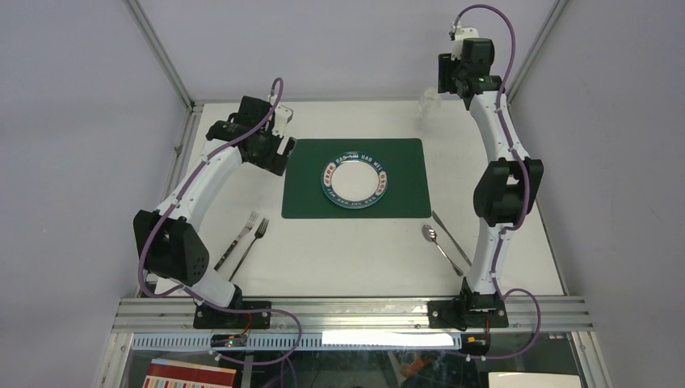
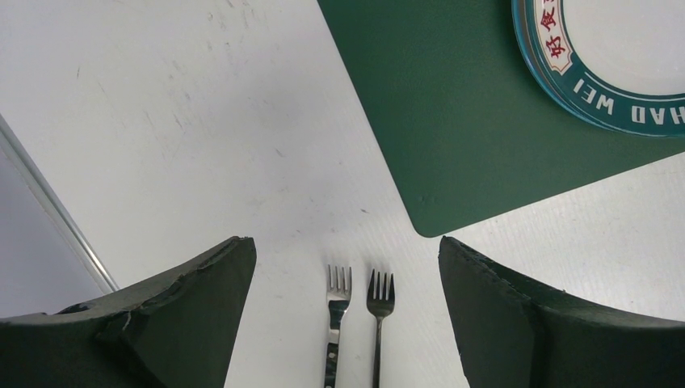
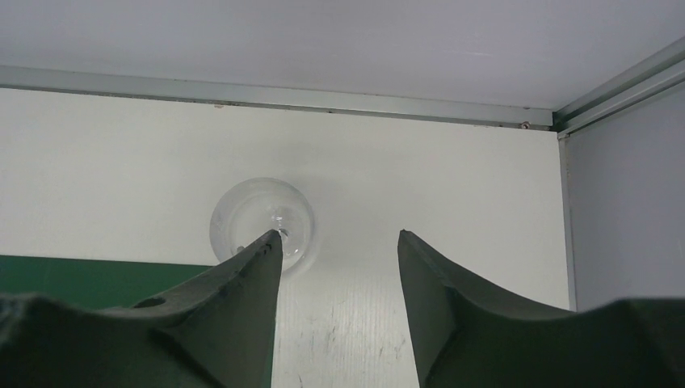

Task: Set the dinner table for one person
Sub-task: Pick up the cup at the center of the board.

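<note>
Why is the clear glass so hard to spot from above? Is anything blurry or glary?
Right wrist view: the glass shows as a pale ring with a small bright glint. Top external view: it nearly melts into the white dinner table; lighting is even, shadows faint. Left wrist view: sharp, the forks crisp.
</note>
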You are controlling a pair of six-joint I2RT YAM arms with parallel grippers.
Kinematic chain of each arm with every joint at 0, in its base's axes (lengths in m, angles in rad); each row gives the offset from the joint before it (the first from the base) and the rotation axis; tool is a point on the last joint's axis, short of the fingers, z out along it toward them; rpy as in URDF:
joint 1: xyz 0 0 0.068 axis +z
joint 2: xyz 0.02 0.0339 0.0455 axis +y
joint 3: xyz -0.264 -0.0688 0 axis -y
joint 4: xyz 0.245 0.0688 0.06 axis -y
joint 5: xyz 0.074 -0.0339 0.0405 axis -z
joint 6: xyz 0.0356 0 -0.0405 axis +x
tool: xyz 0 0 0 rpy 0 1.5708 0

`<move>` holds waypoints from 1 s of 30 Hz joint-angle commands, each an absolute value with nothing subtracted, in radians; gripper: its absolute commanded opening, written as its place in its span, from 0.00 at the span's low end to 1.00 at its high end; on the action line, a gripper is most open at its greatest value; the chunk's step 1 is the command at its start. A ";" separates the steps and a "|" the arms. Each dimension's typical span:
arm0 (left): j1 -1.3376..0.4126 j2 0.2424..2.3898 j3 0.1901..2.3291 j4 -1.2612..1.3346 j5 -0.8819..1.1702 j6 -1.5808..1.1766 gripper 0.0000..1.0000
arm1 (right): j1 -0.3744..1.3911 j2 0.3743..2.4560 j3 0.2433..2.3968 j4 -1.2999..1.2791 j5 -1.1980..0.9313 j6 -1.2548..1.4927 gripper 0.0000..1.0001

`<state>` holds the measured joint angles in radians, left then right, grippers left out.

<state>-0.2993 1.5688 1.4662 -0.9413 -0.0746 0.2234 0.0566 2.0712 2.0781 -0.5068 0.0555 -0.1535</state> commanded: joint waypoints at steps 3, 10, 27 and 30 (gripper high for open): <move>-0.293 1.545 1.454 -0.894 -0.077 0.201 0.87 | 0.053 1.979 1.981 -0.392 -0.002 -0.129 0.57; -0.294 1.551 1.451 -0.893 -0.072 0.199 0.87 | 0.061 2.004 2.028 -0.442 0.001 -0.135 0.58; -0.292 1.548 1.431 -0.890 -0.078 0.198 0.86 | 0.062 2.138 2.138 -0.476 -0.012 -0.130 0.56; -0.292 1.556 1.435 -0.890 -0.079 0.198 0.86 | 0.061 2.136 2.129 -0.476 -0.010 -0.133 0.56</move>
<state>-0.2993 1.5688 1.4296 -0.9203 -0.0746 0.2184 0.0578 2.1715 2.1223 -0.5156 0.0025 -0.1440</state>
